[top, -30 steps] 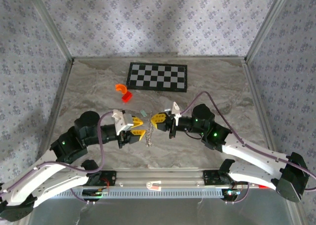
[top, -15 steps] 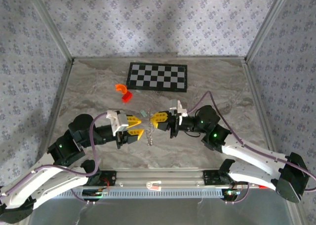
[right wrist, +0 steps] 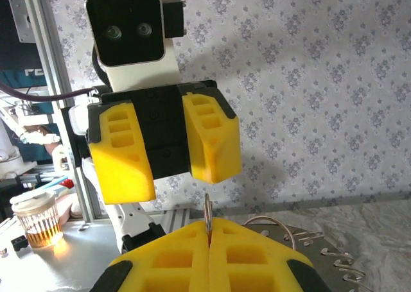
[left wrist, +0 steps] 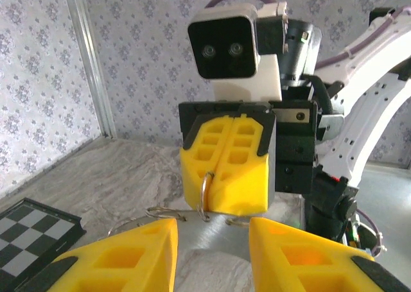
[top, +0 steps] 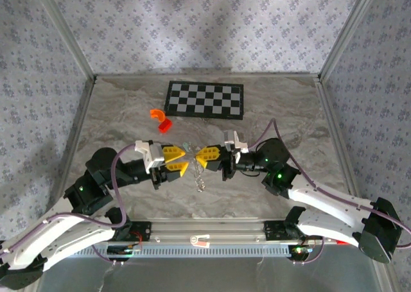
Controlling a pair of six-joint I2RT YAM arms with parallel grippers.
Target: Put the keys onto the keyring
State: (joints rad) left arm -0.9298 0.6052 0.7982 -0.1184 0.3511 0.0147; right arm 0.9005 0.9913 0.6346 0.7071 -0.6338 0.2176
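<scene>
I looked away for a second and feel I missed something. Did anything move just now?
The open left claw rose a little. The right claw rose slightly too, carrying the dangling keyring with it. Nothing was grabbed or dropped. The right claw stays shut on the keyring, and the checkerboard and orange piece have not moved.

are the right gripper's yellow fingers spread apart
No, in the left wrist view the right gripper has its yellow fingers pressed flat together, pinching the thin keyring.
</scene>
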